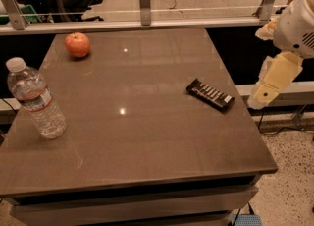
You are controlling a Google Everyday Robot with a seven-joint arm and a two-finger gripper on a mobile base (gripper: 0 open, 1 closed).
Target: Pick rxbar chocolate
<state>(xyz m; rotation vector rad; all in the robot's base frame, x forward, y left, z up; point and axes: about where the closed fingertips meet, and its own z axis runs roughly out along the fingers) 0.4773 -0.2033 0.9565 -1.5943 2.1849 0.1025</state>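
Rxbar chocolate (210, 94) near table (147, 151) edge, claw (261, 96) just beyond; apple (77, 44), bottle (37, 99) apart

The gripper (261, 96) hangs just off the table (147, 141), near the rxbar chocolate (210, 94).

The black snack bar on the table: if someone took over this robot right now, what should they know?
Gripper: beside the table, off its right side, near the bar, not touching it.
Rxbar chocolate: flat on the table near its right edge, not grasped.
Apple at the far left, water bottle upright at the left, both well away from the bar.
Done: no grasp yet. Left: reach over the bar, grip it, lift.
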